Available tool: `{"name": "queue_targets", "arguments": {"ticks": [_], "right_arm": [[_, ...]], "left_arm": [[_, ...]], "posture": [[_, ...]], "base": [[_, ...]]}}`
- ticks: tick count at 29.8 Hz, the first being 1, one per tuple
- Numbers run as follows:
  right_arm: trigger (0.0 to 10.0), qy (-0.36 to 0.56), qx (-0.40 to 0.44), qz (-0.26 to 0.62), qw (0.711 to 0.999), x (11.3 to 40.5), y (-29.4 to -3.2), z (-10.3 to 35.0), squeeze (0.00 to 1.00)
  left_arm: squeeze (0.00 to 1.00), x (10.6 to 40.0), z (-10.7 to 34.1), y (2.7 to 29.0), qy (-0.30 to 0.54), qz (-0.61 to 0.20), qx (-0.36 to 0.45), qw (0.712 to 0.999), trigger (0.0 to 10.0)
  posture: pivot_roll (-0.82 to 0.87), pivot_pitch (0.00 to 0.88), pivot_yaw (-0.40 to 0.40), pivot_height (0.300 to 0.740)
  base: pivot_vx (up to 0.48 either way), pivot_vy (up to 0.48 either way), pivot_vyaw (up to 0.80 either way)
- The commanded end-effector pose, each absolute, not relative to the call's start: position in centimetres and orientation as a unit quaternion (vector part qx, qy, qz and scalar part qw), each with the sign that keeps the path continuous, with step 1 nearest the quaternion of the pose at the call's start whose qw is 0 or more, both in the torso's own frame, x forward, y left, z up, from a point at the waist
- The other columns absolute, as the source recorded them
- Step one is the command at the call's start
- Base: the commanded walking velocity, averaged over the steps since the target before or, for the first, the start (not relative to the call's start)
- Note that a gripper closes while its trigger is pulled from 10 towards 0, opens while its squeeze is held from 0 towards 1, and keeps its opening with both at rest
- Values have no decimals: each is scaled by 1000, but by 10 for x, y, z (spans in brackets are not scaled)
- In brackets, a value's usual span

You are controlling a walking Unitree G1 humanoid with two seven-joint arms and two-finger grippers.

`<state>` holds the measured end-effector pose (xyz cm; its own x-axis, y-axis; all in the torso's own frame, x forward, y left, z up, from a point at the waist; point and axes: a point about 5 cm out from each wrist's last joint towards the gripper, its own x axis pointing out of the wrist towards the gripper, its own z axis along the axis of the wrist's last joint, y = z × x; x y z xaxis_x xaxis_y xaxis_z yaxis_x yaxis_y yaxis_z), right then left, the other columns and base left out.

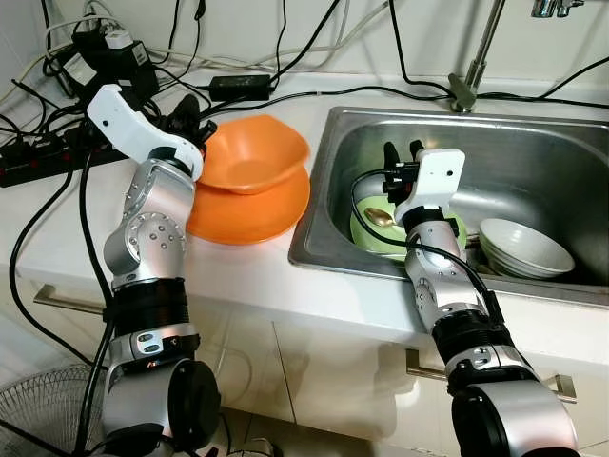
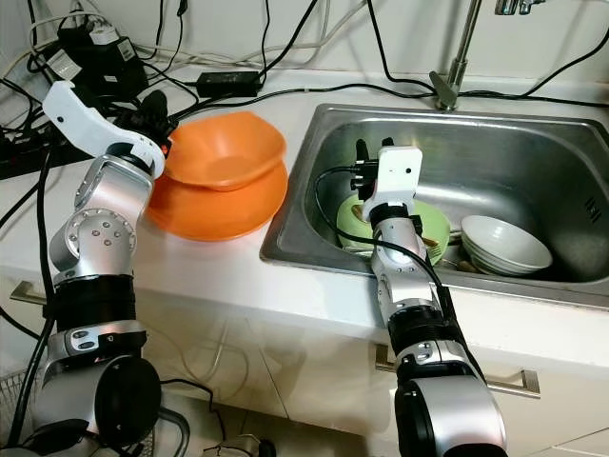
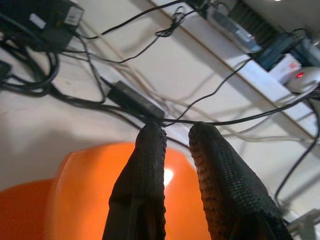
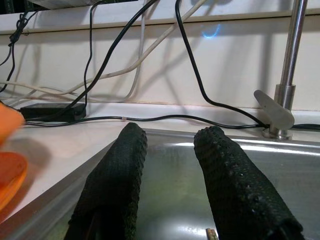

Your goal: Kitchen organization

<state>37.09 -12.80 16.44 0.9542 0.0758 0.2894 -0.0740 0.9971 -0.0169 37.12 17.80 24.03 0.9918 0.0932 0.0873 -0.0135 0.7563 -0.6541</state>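
Note:
An orange bowl (image 1: 252,157) is tilted above a wider orange dish (image 1: 249,217) on the white counter, left of the sink. My left gripper (image 1: 195,116) is at the bowl's left rim and slightly open. In the left wrist view its fingers (image 3: 145,190) lie close together over the orange bowl (image 3: 85,200). My right gripper (image 1: 402,152) is inside the steel sink (image 1: 314,224), open, just above a green bowl (image 1: 369,240) with a gold spoon (image 1: 381,217) in it. Nothing is between its fingers (image 4: 115,180).
Stacked white bowls (image 1: 523,248) sit in the sink to the right of the green bowl. A faucet (image 1: 471,76) rises behind the sink. A power strip (image 1: 38,157), a black adapter (image 1: 240,86) and many cables crowd the back of the counter.

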Motion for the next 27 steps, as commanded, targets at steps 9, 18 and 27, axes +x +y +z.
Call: {"name": "queue_targets", "arguments": {"ticks": [9, 18, 27], "right_arm": [[10000, -119, 2, 42, 992, 367, -126, 149, 0], [10000, -117, 3, 42, 992, 367, -125, 148, 0], [10000, -118, 4, 42, 992, 367, -125, 149, 0]], "left_arm": [[0, 369, 218, 192, -25, 68, -312, 947, 10000], [0, 365, 213, 203, -9, 102, -316, 943, 10000], [0, 364, 208, 203, 20, 114, -319, 941, 10000]], "posture": [[158, 17, 110, 740], [168, 23, 108, 740], [169, 29, 106, 740]], "base": [[0, 0, 0], [0, 0, 0], [0, 0, 0]]}}
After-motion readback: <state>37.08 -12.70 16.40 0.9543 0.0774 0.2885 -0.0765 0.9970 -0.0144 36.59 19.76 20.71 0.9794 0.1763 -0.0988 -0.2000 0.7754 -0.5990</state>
